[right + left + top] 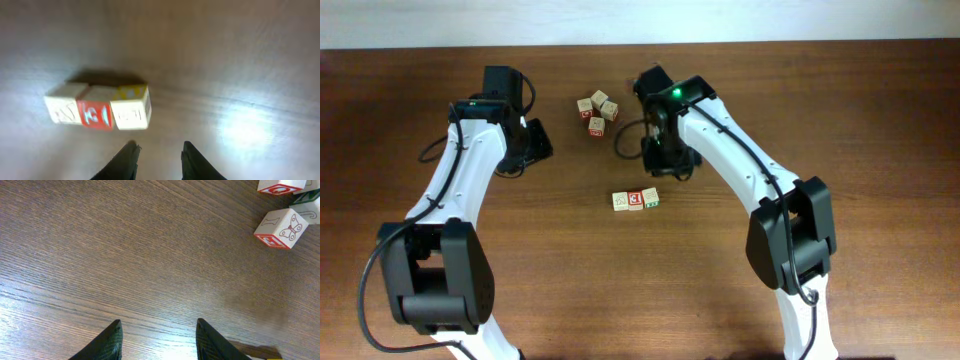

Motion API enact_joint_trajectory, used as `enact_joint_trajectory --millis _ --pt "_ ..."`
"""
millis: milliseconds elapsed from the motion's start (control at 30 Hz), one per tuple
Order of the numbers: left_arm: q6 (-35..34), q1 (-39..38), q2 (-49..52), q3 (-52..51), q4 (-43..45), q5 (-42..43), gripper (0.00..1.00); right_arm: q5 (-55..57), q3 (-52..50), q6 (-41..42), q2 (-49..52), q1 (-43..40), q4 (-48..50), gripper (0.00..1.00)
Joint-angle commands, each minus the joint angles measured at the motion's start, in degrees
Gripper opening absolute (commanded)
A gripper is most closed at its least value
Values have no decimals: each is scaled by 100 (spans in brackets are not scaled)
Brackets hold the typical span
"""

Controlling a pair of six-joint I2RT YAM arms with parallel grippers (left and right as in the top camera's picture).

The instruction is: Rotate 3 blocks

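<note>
Left arm (460, 175), right arm (730, 145): white and black, over a brown wooden table (880, 120).
Left gripper (159, 322): fingers moderately parted, nothing between them, above bare wood.
Right gripper (160, 146): fingers narrowly parted, holding nothing, near the blocks but apart from them.
Blocks (635, 200): three touching in a row at table centre, namely pale block (62, 109), red-faced block (96, 114), yellow-sided block (131, 112).
Spare cubes (597, 110): separate cluster farther back.

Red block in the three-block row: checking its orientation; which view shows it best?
Right wrist: the red block appears large, mid-row, though blurred. Overhead shows it tiny; left wrist misses it.
</note>
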Motion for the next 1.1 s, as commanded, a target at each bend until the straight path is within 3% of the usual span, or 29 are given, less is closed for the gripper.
enact_joint_trajectory --millis 0,300,633,1067 --pt "-31 -55 42 -4 -7 -22 46 -476 -527 66 -52 129 -44 29" --pt "-31 -81 42 -4 -4 -22 46 -634 -1211 74 -52 597 201 29" --pt "-31 -81 42 -7 -9 -22 46 -483 -1934 680 -46 745 1593 34" --pt "-28 -81 42 -4 -9 -22 46 -433 -1978 675 -46 743 1875 33"
